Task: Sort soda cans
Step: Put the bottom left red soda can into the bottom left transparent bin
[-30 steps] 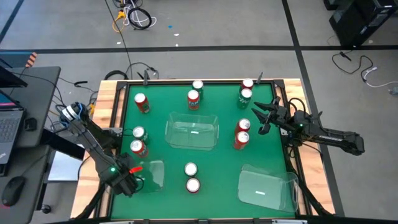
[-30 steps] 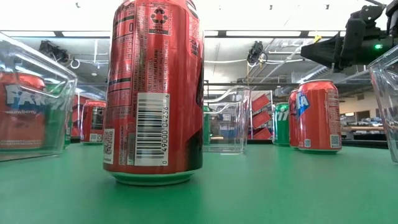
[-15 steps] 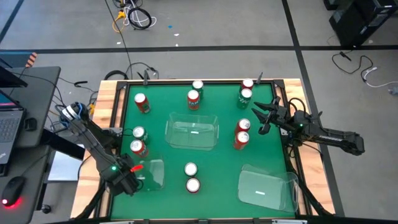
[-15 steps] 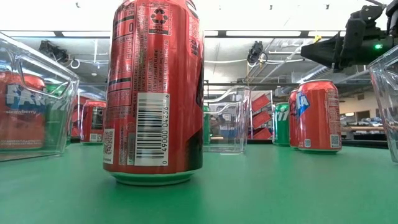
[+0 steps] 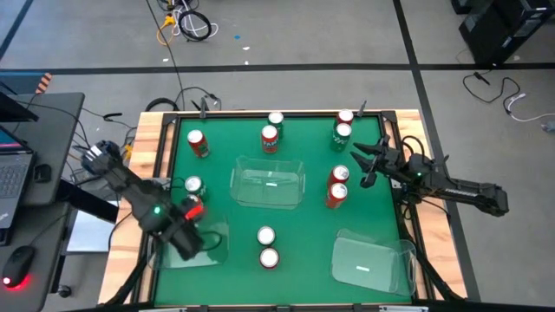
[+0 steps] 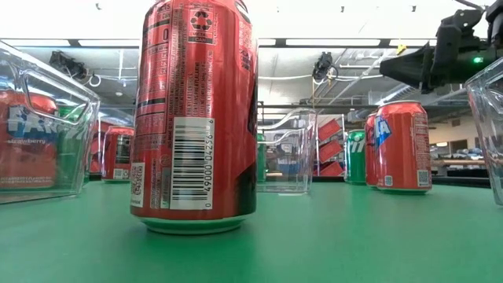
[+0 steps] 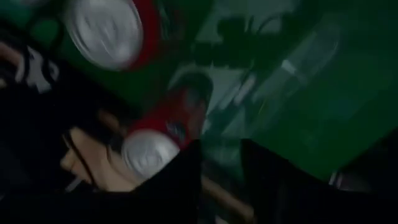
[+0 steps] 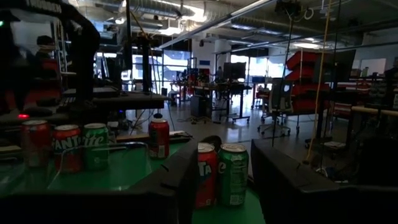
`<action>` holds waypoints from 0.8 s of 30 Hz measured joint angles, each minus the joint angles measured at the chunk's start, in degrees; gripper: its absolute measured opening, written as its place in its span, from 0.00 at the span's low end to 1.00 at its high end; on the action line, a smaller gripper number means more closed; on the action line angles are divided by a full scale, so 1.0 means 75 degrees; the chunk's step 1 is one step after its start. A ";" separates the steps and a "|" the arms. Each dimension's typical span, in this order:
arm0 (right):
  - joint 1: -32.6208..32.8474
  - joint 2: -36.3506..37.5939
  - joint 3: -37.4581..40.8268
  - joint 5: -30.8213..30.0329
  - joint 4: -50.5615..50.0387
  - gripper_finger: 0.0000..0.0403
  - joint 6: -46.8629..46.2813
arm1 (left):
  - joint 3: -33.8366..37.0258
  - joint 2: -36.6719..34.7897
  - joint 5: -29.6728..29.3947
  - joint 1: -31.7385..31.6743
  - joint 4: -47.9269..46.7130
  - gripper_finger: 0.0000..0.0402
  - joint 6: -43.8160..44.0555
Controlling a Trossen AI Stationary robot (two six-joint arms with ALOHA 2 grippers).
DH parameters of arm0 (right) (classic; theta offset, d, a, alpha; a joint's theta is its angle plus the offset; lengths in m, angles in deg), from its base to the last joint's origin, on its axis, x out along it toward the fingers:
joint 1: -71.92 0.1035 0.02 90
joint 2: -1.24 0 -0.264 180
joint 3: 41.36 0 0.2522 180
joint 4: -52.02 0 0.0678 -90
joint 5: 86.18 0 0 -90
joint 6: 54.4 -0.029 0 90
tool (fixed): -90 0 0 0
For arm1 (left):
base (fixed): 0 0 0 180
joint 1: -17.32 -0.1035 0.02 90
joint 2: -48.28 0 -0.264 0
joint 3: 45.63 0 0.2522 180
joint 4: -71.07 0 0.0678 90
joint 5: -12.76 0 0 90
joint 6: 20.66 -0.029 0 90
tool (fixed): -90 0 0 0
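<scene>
Left arm has swung in from the near left corner, and its left hand (image 5: 196, 246) now hangs over the clear bin (image 5: 218, 245) on the left side of the green surface (image 5: 312, 225). Its wrist view is blurry, so I cannot tell if this hand is released or clenched. That view shows a red can (image 7: 163, 132) standing upright close to the dark fingers (image 7: 186, 183).

Just past the arm stand a red can (image 5: 193, 208) and a can with a silver top (image 5: 192, 185). Another red can (image 5: 197, 143) stands nearer the far edge.

In the middle sits a second clear bin (image 5: 269, 185). Two cans (image 5: 270, 136) stand behind it, and two cans (image 5: 267, 247) stand in front of it, one of them very close to the low camera.

On the right, a green can (image 5: 341, 135) and one more can (image 5: 345, 116) stand at the far edge. Two red cans (image 5: 337, 186) stand side by side, touching. The right hand (image 5: 365, 165) hovers just beside them, released, with nothing in it. A third clear bin (image 5: 375, 261) sits at the near right corner.
</scene>
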 joint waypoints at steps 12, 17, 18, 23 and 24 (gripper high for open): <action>0.0001 -0.0584 0.0001 0.0000 0.0025 0.34 -0.0003 | 0.0000 -0.0679 -0.0837 -0.1895 0.0002 0.02 0.0412; -0.0001 -0.0663 0.0001 0.0000 0.0205 0.34 -0.0014 | 0.0003 -0.0644 -0.0545 -0.2489 -0.0003 0.10 -0.0131; 0.0001 -0.0663 -0.0001 0.0000 0.0205 0.34 -0.0014 | 0.0003 -0.0639 -0.0502 -0.2583 0.0007 0.14 -0.0181; -0.0001 -0.0663 0.0001 0.0000 0.0203 0.34 -0.0012 | 0.0003 -0.0641 -0.0427 -0.2845 0.0002 0.36 -0.0191; -0.0001 -0.0663 0.0000 0.0002 0.0201 0.34 -0.0009 | 0.0003 -0.0641 -0.0429 -0.2879 0.0000 0.40 -0.0191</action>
